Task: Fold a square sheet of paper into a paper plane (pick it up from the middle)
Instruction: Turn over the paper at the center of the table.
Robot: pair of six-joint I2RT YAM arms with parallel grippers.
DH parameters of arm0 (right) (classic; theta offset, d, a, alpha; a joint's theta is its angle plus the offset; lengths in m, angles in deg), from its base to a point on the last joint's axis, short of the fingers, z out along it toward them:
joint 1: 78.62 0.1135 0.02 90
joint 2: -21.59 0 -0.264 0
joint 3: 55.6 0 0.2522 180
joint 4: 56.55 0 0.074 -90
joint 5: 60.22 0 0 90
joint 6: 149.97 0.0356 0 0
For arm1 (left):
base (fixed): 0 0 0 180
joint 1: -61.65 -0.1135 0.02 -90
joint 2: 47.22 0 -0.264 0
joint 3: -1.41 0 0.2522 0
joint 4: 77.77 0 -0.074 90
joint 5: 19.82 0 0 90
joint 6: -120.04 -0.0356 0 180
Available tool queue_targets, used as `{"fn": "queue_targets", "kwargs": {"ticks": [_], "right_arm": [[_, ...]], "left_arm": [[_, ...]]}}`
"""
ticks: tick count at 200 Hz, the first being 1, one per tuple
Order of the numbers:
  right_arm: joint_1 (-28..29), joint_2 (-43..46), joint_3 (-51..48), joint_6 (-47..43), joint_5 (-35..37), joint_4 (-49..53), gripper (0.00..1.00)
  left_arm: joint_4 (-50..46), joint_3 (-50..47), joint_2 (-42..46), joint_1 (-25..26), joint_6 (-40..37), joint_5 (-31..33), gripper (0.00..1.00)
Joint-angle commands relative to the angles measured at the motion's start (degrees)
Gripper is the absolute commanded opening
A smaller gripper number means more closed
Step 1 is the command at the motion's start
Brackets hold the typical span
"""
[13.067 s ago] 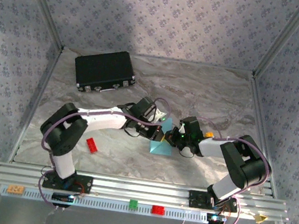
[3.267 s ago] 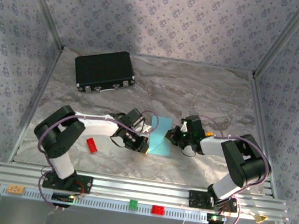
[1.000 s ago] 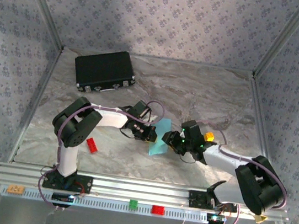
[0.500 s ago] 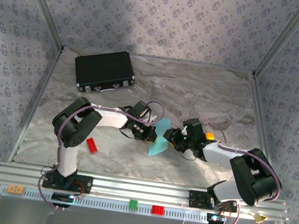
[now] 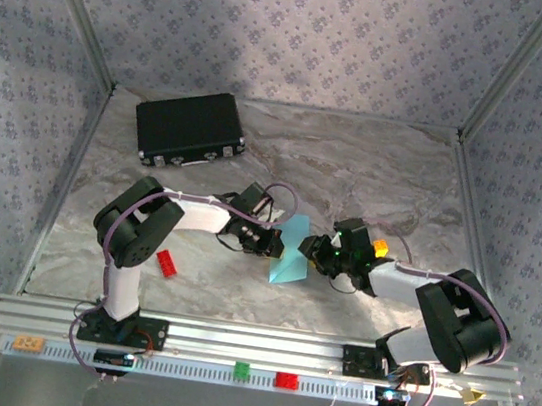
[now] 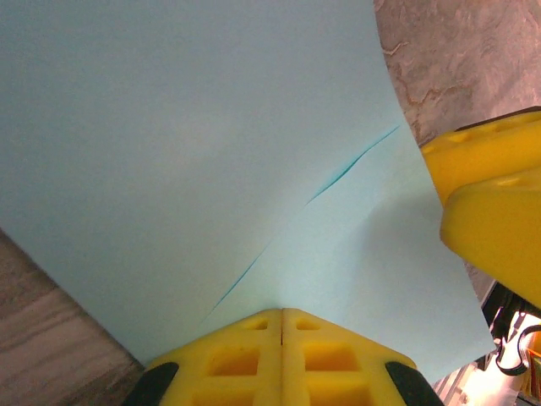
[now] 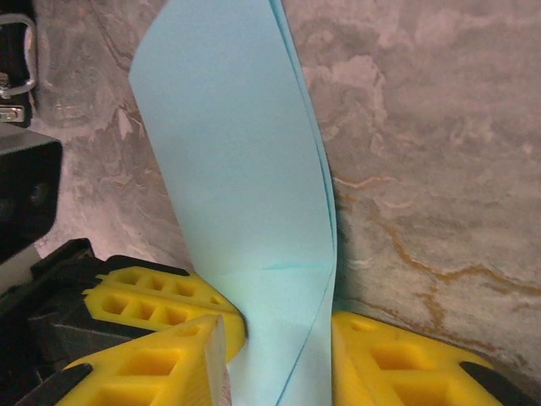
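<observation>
The square sheet of paper (image 5: 291, 251) lies folded near the middle of the marble table (image 5: 356, 175), between the two arms, with its lower corner pointing to 7 o'clock. From it, bare table surface stretches toward 12 o'clock up to the back wall. The black case (image 5: 190, 129) lies well apart at 10 o'clock, the small red brick (image 5: 167, 263) at 8 o'clock, and an orange block (image 5: 380, 247) near at 3 o'clock. The left gripper (image 5: 271, 244) is on the sheet's 9 o'clock side, and its yellow fingers (image 6: 245, 359) are pressed fully together on the sheet's edge. The right gripper (image 5: 317, 254) is on the 3 o'clock side. Its fingers (image 7: 161, 338) are partly apart, with the curved fold of the sheet between them, close against both; whether they squeeze it, I cannot tell
</observation>
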Motion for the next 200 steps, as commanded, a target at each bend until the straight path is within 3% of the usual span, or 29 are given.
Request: {"fn": "queue_targets", "kwargs": {"ticks": [1, 70, 159, 200], "right_arm": [[-0.8, -0.7, -0.6, -0.8, -0.6, -3.3, 0.35], [-2.1, -3.8, -0.5, -1.0, -2.8, -6.3, 0.34], [-3.5, -7.9, -0.8, -2.8, -6.0, -11.1, 0.24], [-4.2, -8.9, -1.0, -2.8, -7.0, -12.2, 0.10]], "left_arm": [[-1.6, -1.6, 1.2, 0.6, 0.4, 1.6, 0.02], [-1.2, -1.9, 1.9, 0.5, 0.7, 2.0, 0.09], [-1.3, -1.8, 2.2, 0.5, 0.6, 1.9, 0.09], [-1.3, -1.6, 3.1, 0.5, 0.6, 1.5, 0.12]]}}
